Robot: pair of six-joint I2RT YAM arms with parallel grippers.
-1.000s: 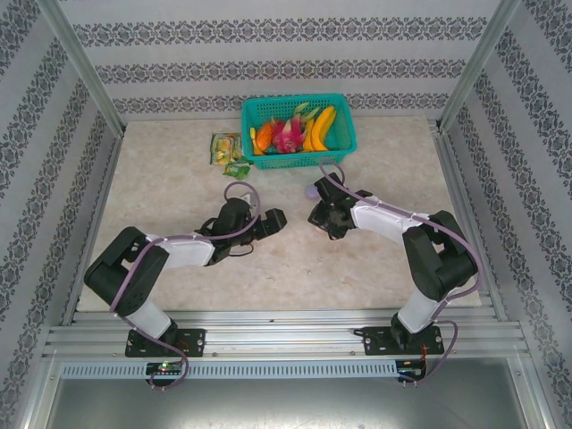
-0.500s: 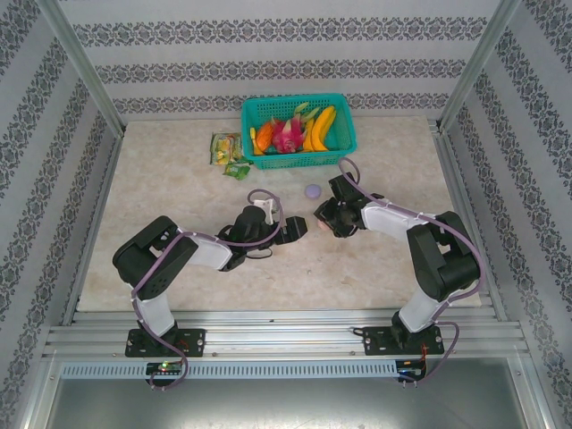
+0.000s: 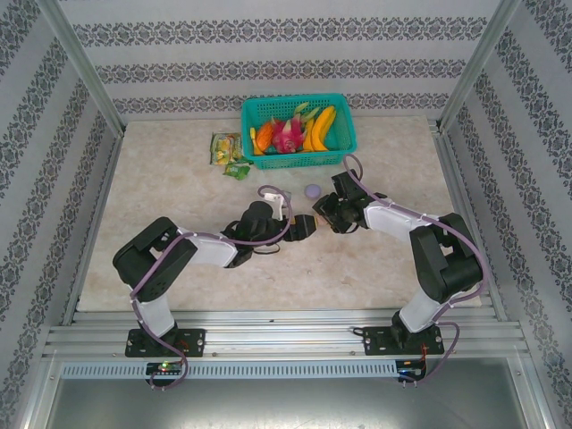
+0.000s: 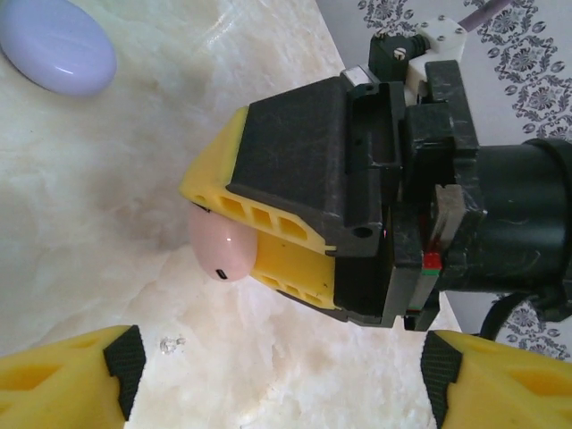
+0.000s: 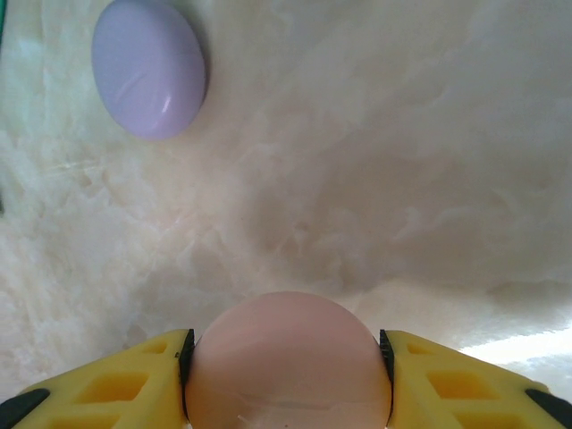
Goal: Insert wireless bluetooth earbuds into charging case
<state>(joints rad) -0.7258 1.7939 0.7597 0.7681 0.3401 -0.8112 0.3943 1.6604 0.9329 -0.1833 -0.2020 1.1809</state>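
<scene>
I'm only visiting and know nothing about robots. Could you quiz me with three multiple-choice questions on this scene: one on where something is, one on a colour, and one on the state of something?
1. Where is the lilac case?
A. on the table, just in front of the basket
B. inside the basket
C. on an arm

2. What colour is the round case held by the right gripper?
A. green
B. black
C. pink

3. How does the left gripper stand?
A. shut on a banana
B. open, nothing between its fingers
C. shut on the lilac case

Answers:
1 A: it lies on bare tabletop, on the near side of the basket.
2 C: the pink case sits between the yellow fingers.
3 B: its fingers stand wide apart over the table.
</scene>
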